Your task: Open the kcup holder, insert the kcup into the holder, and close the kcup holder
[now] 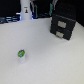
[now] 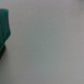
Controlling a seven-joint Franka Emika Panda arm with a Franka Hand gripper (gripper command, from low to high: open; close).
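Black and boxy, the kcup holder (image 1: 63, 24) sits on the far right of the table (image 1: 45, 55) in the exterior view, turned at a slant. Its two stacked drawer fronts face the near side, each with a paler handle, and both look pushed in. The kcup (image 1: 21, 56) stands upright well apart from it, near the exterior view's left: a small white pod with a round green top, alone on the bare surface.

Much is hard to read. My claw's two teal fingers show wide apart at the top of the exterior view, and in the wrist view I see only a blurred teal shape (image 2: 4, 29) at one edge with a dark patch beneath it; I cannot tell what the patch is. So my claw is released, and it hangs toward the far edge of the table, just left of the holder. The round slots inside the holder are hidden behind the drawer fronts.

The table is pale, whitish-grey and smooth, and it fills almost the whole wrist view as plain grey. At the far edge stands a tall white bottle-like object (image 1: 26, 11), upright, with dark clutter behind it too blurred to name.
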